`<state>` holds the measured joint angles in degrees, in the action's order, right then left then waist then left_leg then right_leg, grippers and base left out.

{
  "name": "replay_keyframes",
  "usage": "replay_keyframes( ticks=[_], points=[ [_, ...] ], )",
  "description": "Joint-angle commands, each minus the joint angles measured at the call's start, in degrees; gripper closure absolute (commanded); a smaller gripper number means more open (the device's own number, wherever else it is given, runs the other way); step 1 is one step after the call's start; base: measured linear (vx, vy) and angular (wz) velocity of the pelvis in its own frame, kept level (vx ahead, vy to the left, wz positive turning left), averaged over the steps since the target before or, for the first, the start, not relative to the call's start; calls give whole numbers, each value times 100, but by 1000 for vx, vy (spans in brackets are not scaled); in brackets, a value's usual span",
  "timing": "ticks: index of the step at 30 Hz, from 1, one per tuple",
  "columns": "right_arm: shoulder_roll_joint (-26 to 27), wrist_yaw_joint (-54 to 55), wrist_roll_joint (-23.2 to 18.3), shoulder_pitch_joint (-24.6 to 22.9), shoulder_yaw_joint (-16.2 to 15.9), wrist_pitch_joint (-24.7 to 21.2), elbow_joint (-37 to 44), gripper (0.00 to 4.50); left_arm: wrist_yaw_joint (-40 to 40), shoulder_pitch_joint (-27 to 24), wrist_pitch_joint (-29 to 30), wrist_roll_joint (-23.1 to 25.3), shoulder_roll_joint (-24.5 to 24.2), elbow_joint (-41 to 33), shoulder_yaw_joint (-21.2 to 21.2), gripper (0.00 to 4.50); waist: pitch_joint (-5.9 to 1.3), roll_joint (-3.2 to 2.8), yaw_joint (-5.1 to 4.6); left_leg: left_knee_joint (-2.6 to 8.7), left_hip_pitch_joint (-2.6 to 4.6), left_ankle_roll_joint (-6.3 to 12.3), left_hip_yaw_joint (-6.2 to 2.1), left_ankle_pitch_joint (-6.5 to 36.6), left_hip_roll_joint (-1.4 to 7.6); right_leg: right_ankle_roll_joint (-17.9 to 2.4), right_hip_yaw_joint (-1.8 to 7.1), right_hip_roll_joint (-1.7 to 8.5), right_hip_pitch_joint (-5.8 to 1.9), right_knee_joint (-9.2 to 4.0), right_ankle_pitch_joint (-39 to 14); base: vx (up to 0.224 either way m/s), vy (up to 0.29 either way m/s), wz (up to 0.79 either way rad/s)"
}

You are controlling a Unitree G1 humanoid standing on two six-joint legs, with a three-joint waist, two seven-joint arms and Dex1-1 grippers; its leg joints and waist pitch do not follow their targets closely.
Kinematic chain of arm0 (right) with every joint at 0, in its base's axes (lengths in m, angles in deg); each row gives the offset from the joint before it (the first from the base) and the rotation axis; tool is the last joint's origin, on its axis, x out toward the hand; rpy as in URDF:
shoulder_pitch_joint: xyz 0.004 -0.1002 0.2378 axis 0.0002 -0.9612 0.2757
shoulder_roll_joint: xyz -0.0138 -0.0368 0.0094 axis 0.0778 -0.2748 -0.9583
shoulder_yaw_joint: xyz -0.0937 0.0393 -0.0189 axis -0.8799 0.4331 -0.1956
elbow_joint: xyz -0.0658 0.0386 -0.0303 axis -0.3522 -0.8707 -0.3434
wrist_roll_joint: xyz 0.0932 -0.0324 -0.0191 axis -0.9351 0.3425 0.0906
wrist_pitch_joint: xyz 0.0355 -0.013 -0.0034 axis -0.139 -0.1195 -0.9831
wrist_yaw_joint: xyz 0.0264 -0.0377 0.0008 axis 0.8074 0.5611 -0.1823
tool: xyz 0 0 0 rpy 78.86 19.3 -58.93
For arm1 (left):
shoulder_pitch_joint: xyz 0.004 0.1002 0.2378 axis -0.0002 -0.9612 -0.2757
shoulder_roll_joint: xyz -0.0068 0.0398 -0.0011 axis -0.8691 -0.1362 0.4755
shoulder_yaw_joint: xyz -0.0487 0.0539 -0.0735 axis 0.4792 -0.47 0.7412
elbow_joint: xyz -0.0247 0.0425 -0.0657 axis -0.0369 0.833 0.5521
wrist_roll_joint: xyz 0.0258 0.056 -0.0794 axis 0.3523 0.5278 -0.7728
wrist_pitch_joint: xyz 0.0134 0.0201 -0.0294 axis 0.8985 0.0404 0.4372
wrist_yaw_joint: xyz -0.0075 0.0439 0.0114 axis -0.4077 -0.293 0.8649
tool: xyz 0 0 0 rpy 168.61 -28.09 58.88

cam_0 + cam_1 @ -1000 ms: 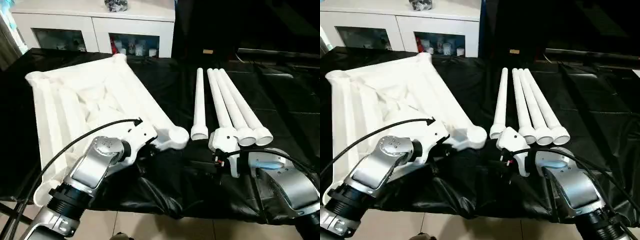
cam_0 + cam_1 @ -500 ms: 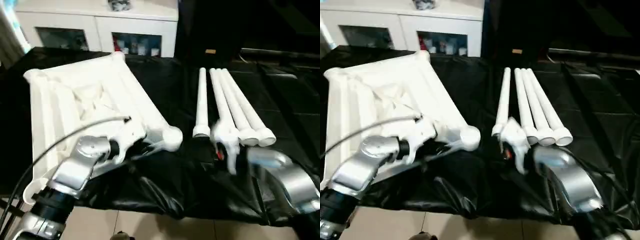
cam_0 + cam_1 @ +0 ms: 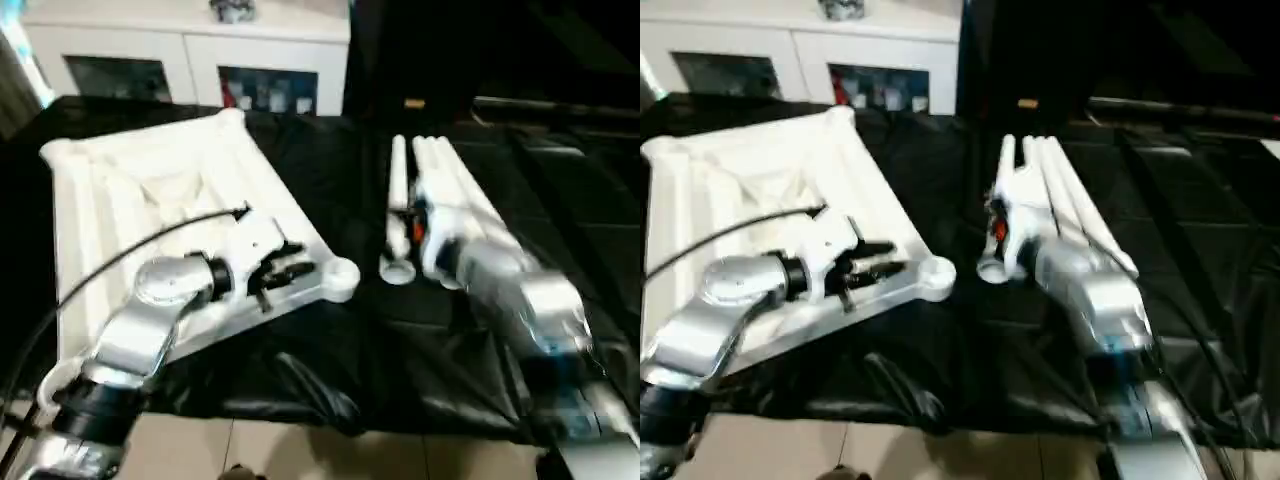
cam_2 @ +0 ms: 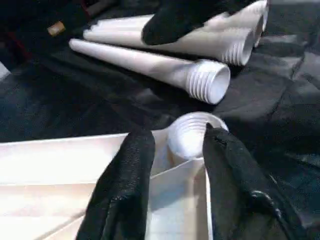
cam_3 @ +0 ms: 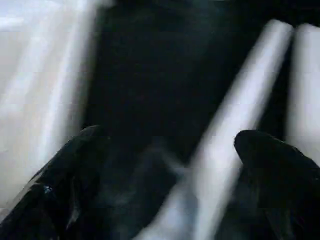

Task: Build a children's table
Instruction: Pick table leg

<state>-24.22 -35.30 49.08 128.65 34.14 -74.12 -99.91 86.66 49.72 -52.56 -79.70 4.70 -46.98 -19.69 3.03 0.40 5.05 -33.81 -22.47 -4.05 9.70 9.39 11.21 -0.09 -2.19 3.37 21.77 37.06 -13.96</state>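
The left gripper (image 4: 172,160) is seen with jaws apart beside the tabletop's (image 3: 120,200) corner socket (image 4: 192,134); the right gripper's (image 5: 165,170) jaws are spread wide over a leg (image 5: 235,130).

Both forearms are cylindrical housings in brushed silver metal. The left forearm (image 3: 150,320) ends at the elbow side in a black ribbed collar and carries a thin black cable arching over its top. Each wrist is a white moulded block. The left gripper (image 4: 175,165) has two black, rounded, matte fingers (image 4: 125,185). The right wrist (image 3: 1015,225) bears a small red-orange marking.
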Motion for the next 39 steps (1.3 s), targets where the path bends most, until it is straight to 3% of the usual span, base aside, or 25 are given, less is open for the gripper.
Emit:
replay_keyframes(
  ticks=[1, 4, 7, 13, 15, 20, 27, 39],
  points=[
    [65, 248, 7, 126, 113, 5, -454, 0, -35, -57, 154, -69, -21, -276, 56, 230, -419, 1, -14, 314, 149, -178, -1, 261, 134, -1140, 228, 345, -231, -346, 702, 0, 0, 0],
    [130, 391, 58, 448, 79, 150, -1057, 0, 25, -170, 344, -145, -50, -569, 45, 216, -421, 4, -25, 309, 108, -112, -6, 113, 123, -1144, 211, 339, -254, -313, 1026, 0, 0, 0],
    [234, 615, 128, 827, 103, 380, -1869, 0, 68, -273, 532, -203, -96, -805, 10, 178, -411, 38, -31, 304, 124, -106, 19, 302, 141, -1205, 212, 357, -231, -329, 741, 0, 0, 0],
    [374, 887, 182, 1451, 389, 816, -3294, 0, 59, -400, 879, -314, -230, -1186, -35, 136, -390, 24, -41, 308, 124, -219, 27, 483, 146, -1132, 212, 350, -212, -329, 451, 0, 0, 0],
    [396, 862, 114, 1509, 441, 819, -3423, 0, 60, -411, 926, -330, -237, -1229, -30, 126, -395, 7, -28, 301, 132, -191, 30, 436, 146, -1104, 212, 338, -203, -321, 577, 0, 0, 0],
    [452, 1000, -70, 1721, 714, 733, -4000, 0, 89, -444, 1079, -383, -304, -1388, -47, 126, -416, 34, -23, 287, 124, -122, 28, 318, 142, -1147, 202, 339, -223, -291, 795, 0, 0, 0],
    [440, 1191, -97, 1892, 959, 647, -4498, 0, 46, -427, 1264, -479, -354, -1508, -37, 126, -404, 48, -26, 290, 119, -154, 36, 408, 145, -1137, 199, 344, -213, -302, 591, 0, 0, 0],
    [338, 1278, -45, 1960, 1203, 734, -4799, 115, 26, -372, 1375, -578, -374, -1569, -50, 123, -413, 65, -18, 287, 123, -189, 37, 428, 142, -1108, 189, 341, -206, -295, 602, 0, 0, 0]
  ],
)
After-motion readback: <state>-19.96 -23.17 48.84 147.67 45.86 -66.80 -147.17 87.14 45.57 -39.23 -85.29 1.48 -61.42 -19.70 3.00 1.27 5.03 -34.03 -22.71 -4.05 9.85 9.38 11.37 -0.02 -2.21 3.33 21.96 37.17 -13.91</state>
